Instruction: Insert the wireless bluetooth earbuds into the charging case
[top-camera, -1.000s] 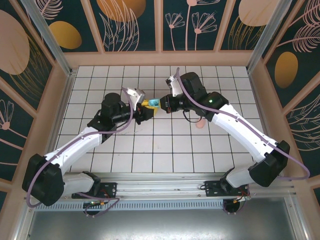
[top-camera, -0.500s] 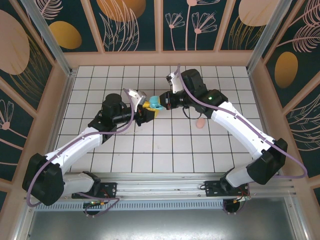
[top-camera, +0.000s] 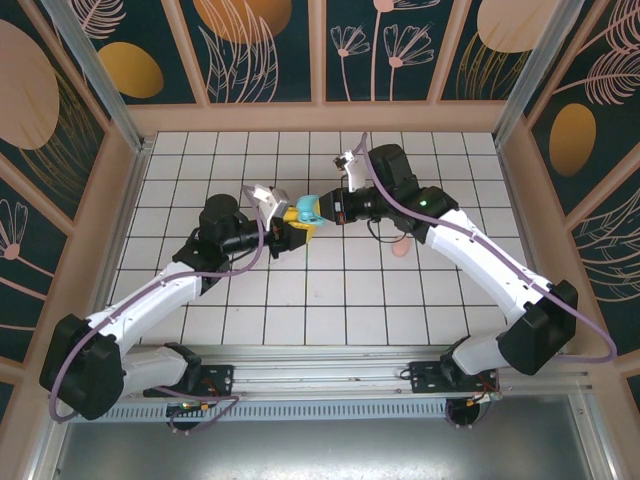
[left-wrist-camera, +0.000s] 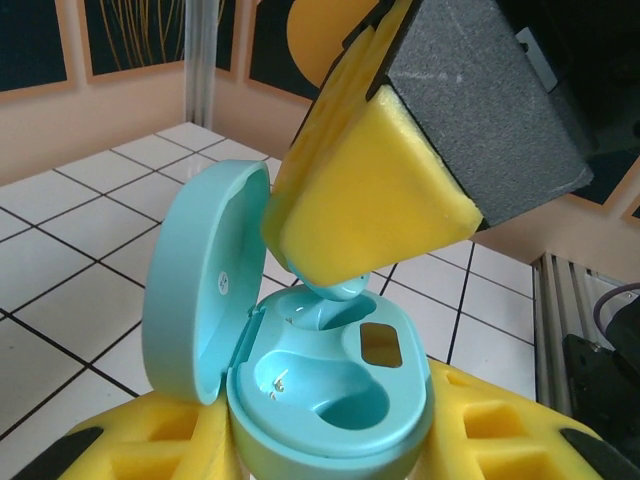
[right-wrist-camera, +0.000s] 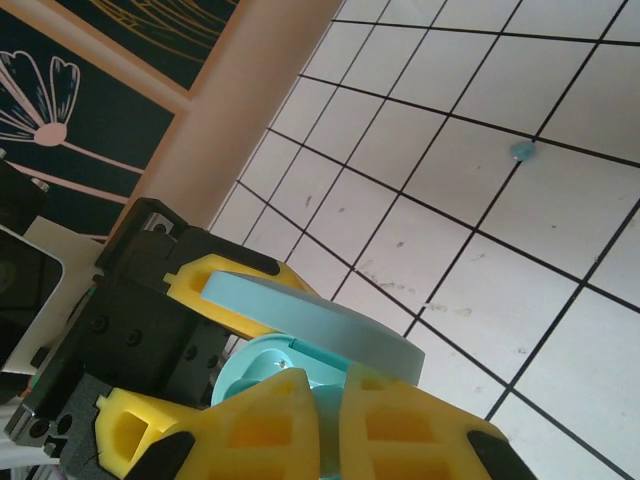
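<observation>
Tilt could jam the teal bud (left-wrist-camera: 338, 291), pinched in the right gripper (right-wrist-camera: 333, 405) at frame centre, against the socket rim (left-wrist-camera: 300, 316) of the case (left-wrist-camera: 335, 400) the left gripper (left-wrist-camera: 330, 445) clamps.

the charging case (left-wrist-camera: 330, 400) sits in the left claw (left-wrist-camera: 330, 450); an earbud (left-wrist-camera: 338, 290) hangs just over its socket, under the right claw (right-wrist-camera: 328, 395).

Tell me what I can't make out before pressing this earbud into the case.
Left wrist view: the right gripper's yellow pads cover the earbud but for its lower end.
Right wrist view: the lid and the gripper's own fingers hide the case sockets.
Top view: the pink item, at the right arm's edge, too small to identify.
Right wrist view: teal speck on the tiles, too small to name.
</observation>
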